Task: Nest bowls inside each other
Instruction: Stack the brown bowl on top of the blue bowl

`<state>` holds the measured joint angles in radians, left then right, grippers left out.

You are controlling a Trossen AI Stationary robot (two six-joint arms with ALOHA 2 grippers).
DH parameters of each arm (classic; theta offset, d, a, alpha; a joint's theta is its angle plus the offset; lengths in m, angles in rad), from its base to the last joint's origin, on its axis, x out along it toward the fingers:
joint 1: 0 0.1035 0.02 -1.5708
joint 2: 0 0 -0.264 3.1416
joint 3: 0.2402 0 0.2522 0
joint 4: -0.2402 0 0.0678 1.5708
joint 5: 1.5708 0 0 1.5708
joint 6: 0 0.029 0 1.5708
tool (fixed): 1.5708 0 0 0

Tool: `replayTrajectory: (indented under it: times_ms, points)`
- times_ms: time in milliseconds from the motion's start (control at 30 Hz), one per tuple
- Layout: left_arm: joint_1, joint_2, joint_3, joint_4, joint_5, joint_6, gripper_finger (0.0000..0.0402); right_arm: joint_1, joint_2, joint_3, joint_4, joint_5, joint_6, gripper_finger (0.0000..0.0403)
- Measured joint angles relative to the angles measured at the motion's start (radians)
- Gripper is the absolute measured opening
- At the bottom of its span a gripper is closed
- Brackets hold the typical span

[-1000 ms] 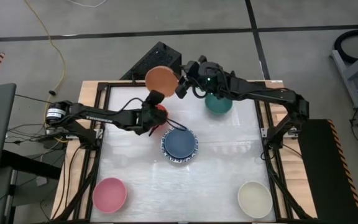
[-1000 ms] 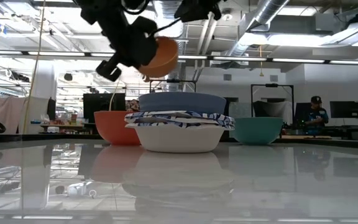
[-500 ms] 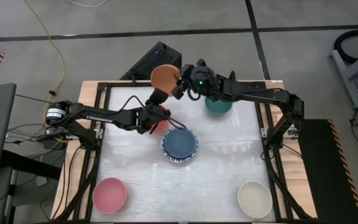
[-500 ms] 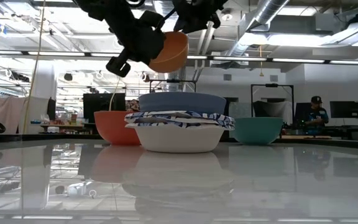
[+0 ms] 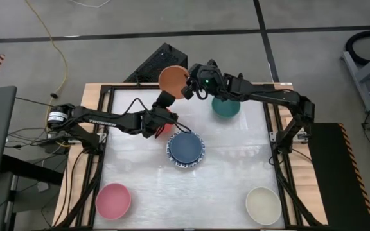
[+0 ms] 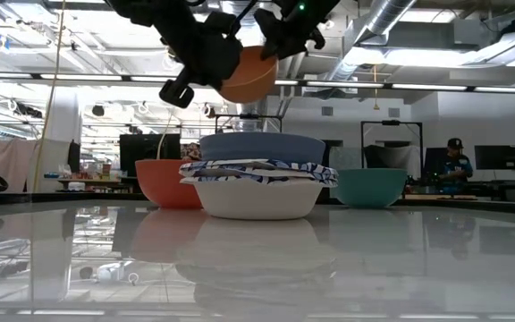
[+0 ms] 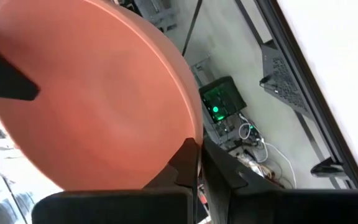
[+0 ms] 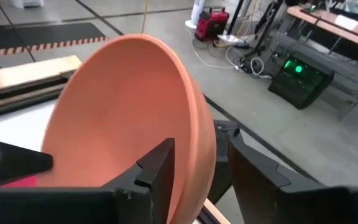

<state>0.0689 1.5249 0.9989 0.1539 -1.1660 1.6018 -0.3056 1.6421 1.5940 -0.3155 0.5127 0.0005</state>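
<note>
The orange bowl [image 5: 173, 78] hangs tilted above the table's far edge, seen also in the low view [image 6: 253, 79]. My left gripper [image 5: 166, 96] is shut on its near rim. My right gripper [image 5: 187, 87] is open at the opposite rim [image 8: 202, 134], one finger inside the bowl and one outside. In the middle of the table a blue bowl [image 5: 185, 147] sits nested in white bowls with blue patterned rims [image 6: 257, 172]. A red bowl [image 6: 166, 183] stands under my left arm, and a dark green bowl [image 5: 227, 107] at the far right. My left gripper pinches the orange bowl's rim [image 7: 188, 134] between its two fingers, one finger inside the bowl and one outside. It comes from the table's left side, roughly level. The bowl is lifted clear and tilted. My right gripper straddles the opposite rim; I cannot tell whether its fingers [image 8: 160, 163] touch it.
A pink bowl [image 5: 113, 200] stands at the near left corner and a cream bowl [image 5: 263, 205] at the near right. A black frame [image 5: 272, 122] runs round the table. A person [image 6: 455, 161] stands in the room behind.
My left gripper has turned at the wrist, tipping the orange bowl and carrying it a little toward the table's right. My right gripper has come down and toward the bowl until its fingers stand on either side of the rim.
</note>
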Motion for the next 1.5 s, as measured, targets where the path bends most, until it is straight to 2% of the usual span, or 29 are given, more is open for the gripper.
replayTrajectory:
  times_ms: [167, 400, 567, 767, 1000, 1133, 1333, 1500]
  points:
    - [0.000, 0.000, 0.000, 0.026, 0.014, 0.022, 0.0000, -0.013, 0.000, 0.000, -0.035, -0.041, 0.022, 0.0133]
    - [-0.011, 0.000, 0.000, 0.029, 0.072, 0.029, 0.0000, -0.016, 0.001, 0.000, -0.074, -0.058, 0.063, 0.0017]
    - [-0.031, -0.001, 0.000, 0.096, 0.108, 0.022, 0.0016, -0.021, 0.001, -0.001, -0.118, -0.065, 0.102, 0.0009]
    - [-0.065, -0.001, 0.000, 0.181, 0.125, -0.010, 0.0068, -0.029, 0.000, 0.000, -0.169, -0.094, 0.132, 0.0006]
    - [-0.104, -0.009, 0.000, 0.181, 0.099, -0.165, 0.0145, -0.038, -0.001, 0.000, -0.175, -0.128, 0.140, 0.0006]
    - [-0.119, -0.064, 0.000, 0.171, 0.109, -0.326, 0.0182, -0.065, -0.001, 0.000, -0.177, -0.187, 0.163, 0.0006]
    - [-0.121, -0.240, 0.001, 0.155, 0.175, -0.609, 0.0203, -0.145, 0.002, 0.000, -0.163, -0.341, 0.186, 0.0006]
    - [-0.105, -0.425, 0.001, 0.068, 0.297, -0.885, 0.0203, -0.219, 0.001, 0.000, -0.165, -0.491, 0.227, 0.0006]
